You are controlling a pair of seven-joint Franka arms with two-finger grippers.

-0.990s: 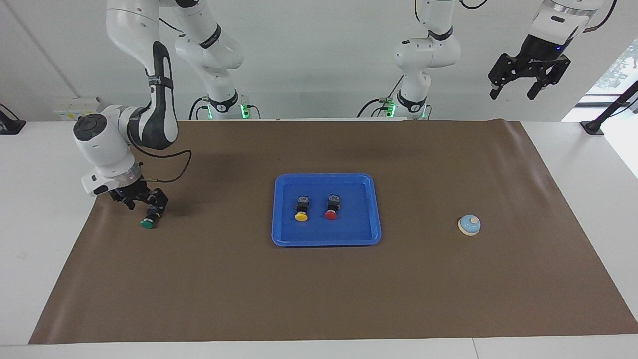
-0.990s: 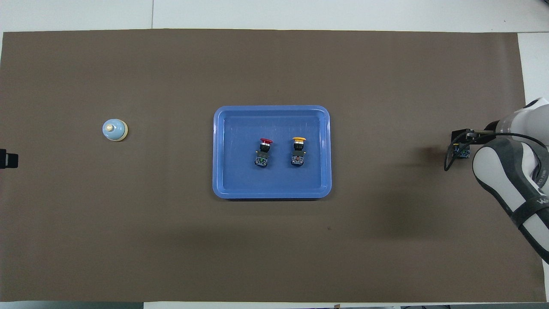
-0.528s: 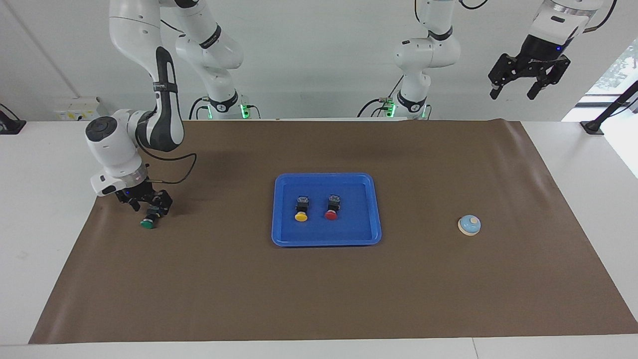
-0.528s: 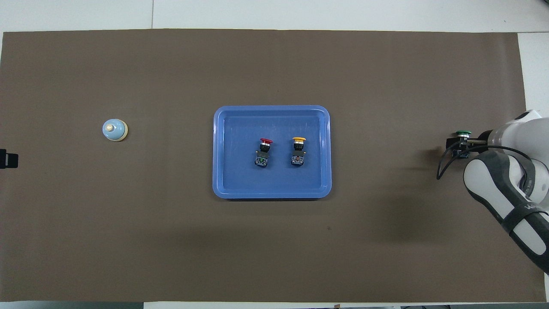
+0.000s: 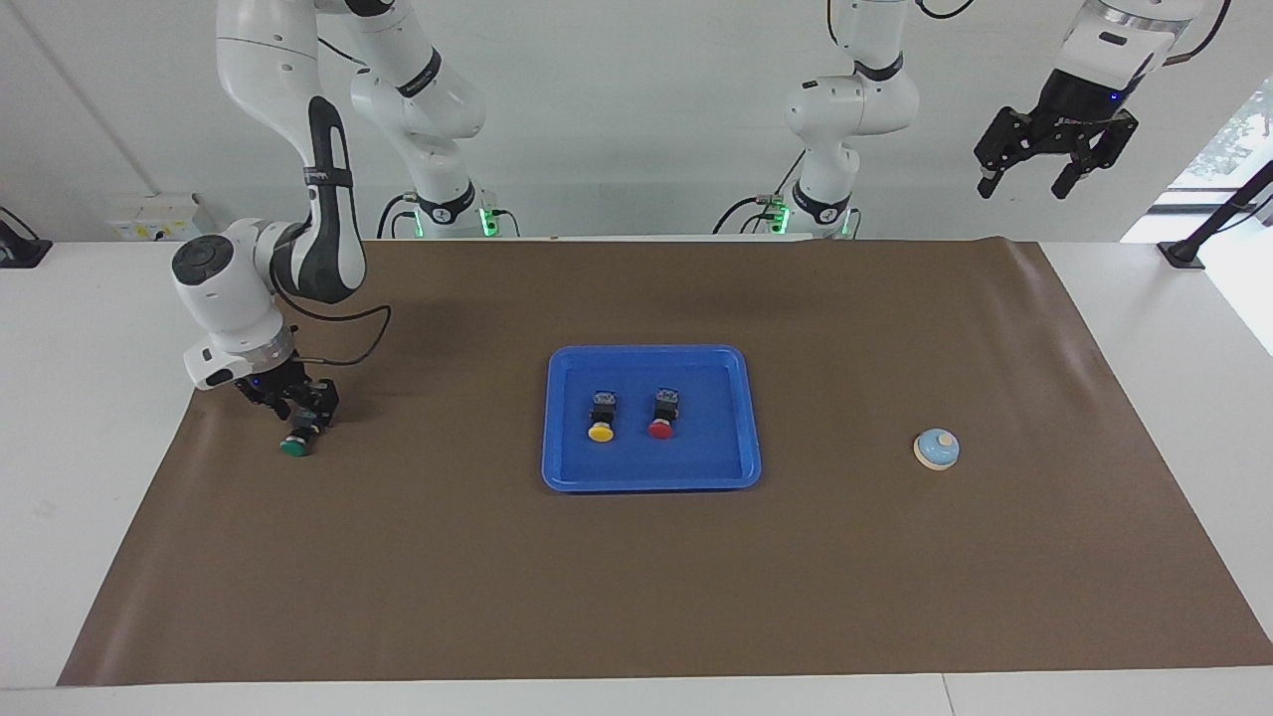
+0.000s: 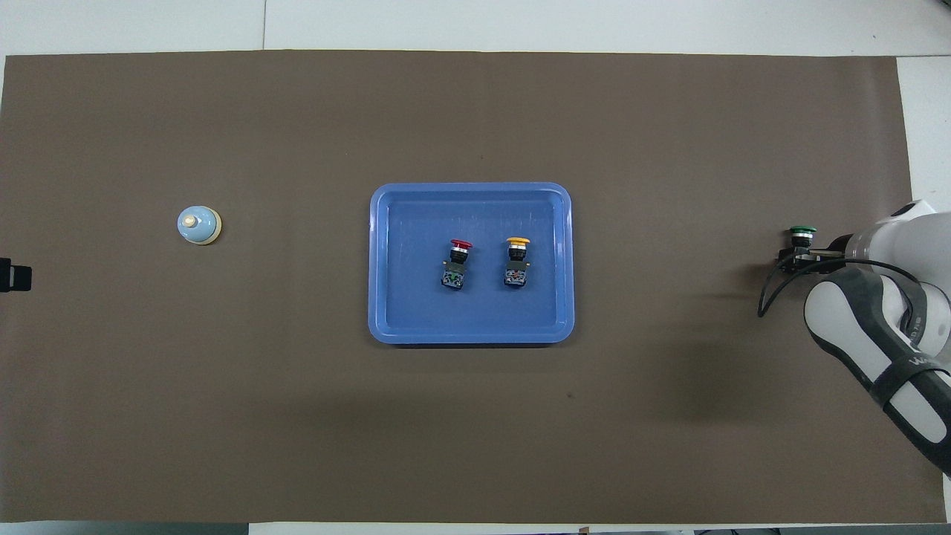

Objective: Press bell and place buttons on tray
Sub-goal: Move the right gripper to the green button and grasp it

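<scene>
The green button (image 5: 294, 444) lies on the brown mat at the right arm's end of the table, its cap showing in the overhead view (image 6: 802, 232). My right gripper (image 5: 301, 410) is down at the mat with its fingers still closing on the button's black body. The blue tray (image 5: 567, 467) sits mid-table and holds the yellow button (image 5: 601, 423) and the red button (image 5: 661, 419) side by side. The bell (image 5: 937, 448) stands alone toward the left arm's end. My left gripper (image 5: 1054, 169) waits high above that end, open and holding nothing.
A brown mat (image 5: 636, 597) covers most of the white table. A black cable (image 6: 769, 286) loops off the right wrist just above the mat. Bare mat lies between the green button and the tray, and between the tray and the bell.
The right gripper has shifted slightly over the green button's body and its fingers are still closing on it. The button, tray, bell and left arm have not moved.
</scene>
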